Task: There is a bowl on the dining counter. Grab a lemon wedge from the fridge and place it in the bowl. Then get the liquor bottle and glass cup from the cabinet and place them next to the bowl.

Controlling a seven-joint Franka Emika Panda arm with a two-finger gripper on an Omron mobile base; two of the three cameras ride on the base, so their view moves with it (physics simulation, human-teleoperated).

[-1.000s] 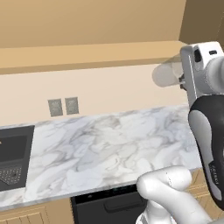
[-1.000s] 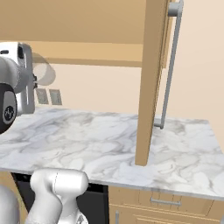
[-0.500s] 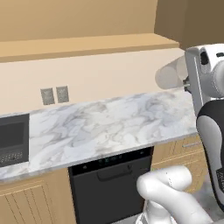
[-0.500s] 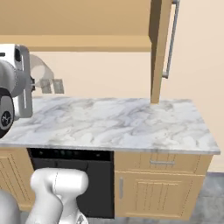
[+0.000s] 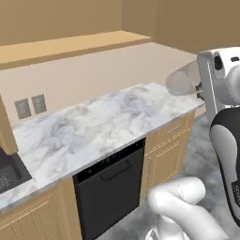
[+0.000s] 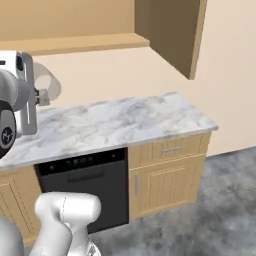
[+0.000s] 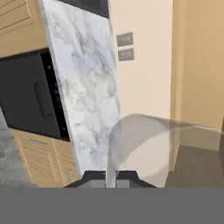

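The marble counter (image 5: 98, 124) with the black dishwasher (image 5: 110, 187) under it is the thing to steer by here; it is the sink-side run, not the dining counter, so nothing should be set down on it. Above it hangs the cabinet (image 6: 172, 30), its door swung out over the counter's right end in the right base view. Back against the wall behind the counter sit two grey outlet plates (image 5: 30, 107). The arm is raised beside the counter's far end, level with the backsplash, and its gripper (image 7: 111, 179) is clamped tight on the rim of the glass cup (image 7: 140, 146): in the hand view the two tips pinch one thin wall while the clear tumbler juts out ahead of them, lying sideways to the counter edge. So the cup is in the air, off the counter's end, well apart from any surface. The step in hand looks like carrying it to the dining counter. A rim pinch on smooth glass is a weak hold, so the drive wants to be gentle, with the wrist kept level and the cup swung well wide of the cabinet door and the counter's corner.
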